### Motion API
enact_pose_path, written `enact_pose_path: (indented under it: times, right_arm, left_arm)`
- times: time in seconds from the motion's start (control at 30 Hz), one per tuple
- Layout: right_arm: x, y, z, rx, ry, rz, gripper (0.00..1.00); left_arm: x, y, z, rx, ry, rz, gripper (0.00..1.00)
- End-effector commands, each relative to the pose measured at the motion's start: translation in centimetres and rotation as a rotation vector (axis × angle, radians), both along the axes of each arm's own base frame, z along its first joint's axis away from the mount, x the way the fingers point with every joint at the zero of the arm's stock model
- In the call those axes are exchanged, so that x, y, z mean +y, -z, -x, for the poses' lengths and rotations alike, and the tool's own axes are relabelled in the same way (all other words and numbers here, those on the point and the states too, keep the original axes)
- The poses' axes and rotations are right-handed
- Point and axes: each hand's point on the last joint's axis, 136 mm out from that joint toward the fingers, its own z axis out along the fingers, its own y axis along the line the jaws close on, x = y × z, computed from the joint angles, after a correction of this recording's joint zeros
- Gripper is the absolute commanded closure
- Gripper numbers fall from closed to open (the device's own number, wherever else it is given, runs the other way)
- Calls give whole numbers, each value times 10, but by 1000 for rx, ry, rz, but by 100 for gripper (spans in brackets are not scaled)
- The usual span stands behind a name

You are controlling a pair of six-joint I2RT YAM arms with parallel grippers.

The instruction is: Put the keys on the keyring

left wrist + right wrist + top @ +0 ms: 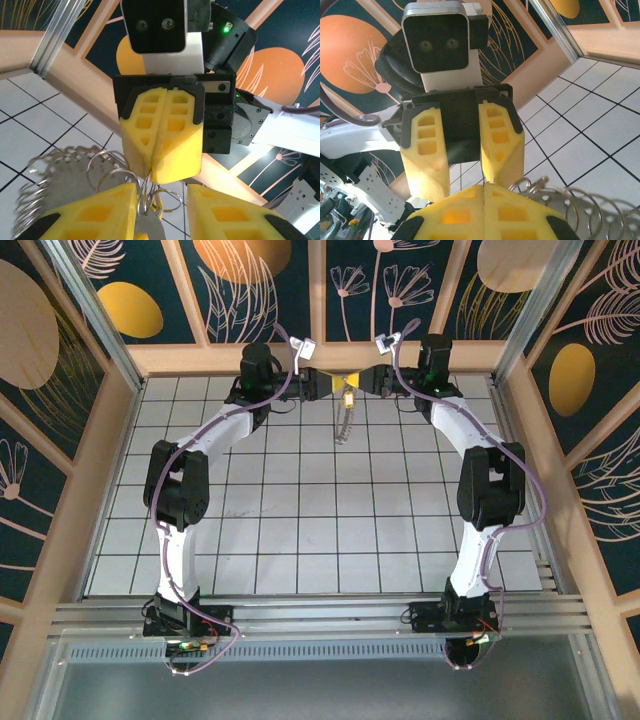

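Threading step, apparently: right gripper point(152, 175) clamped shut on the keyring point(60, 170); left gripper point(161, 195), half open beside it, hold unclear, needed careful alignment.

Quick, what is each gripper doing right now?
Left gripper: open, with loops of the keyring lying between its fingers.
Right gripper: closed, pinching the keyring.

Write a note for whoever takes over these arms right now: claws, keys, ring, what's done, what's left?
Right claw: shut, pinching the keyring near its top, above the far edge of the table.
Left claw: jaws apart, facing it, nothing clearly gripped.
The keyring's metal strip with wire rings hangs free.
Done: keyring picked up.
Left: threading the keys; whether any is on, I cannot tell.
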Motion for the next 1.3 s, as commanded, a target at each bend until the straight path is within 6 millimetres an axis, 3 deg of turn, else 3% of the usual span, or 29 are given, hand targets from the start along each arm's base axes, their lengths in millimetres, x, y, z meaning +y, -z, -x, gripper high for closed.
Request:
enact_pose_path:
  times: [0.0, 0.43, 0.67, 1.0, 1.27]
  right_arm:
    - [1, -23, 13, -80, -25, -18, 100]
    - [2, -27, 15, -89, -29, -21, 100]
    - [3, -28, 16, -90, -31, -20, 100]
    - [4, -28, 16, -91, -29, -20, 100]
    - [4, -26, 16, -88, -28, -19, 100]
  left_arm:
    - [0, -28, 7, -70, 7, 41, 69]
    - [-6, -23, 9, -60, 21, 41, 70]
    - [-7, -22, 7, -58, 21, 41, 79]
    - [-12, -20, 10, -58, 34, 41, 78]
    - [-14, -21, 11, -60, 38, 43, 88]
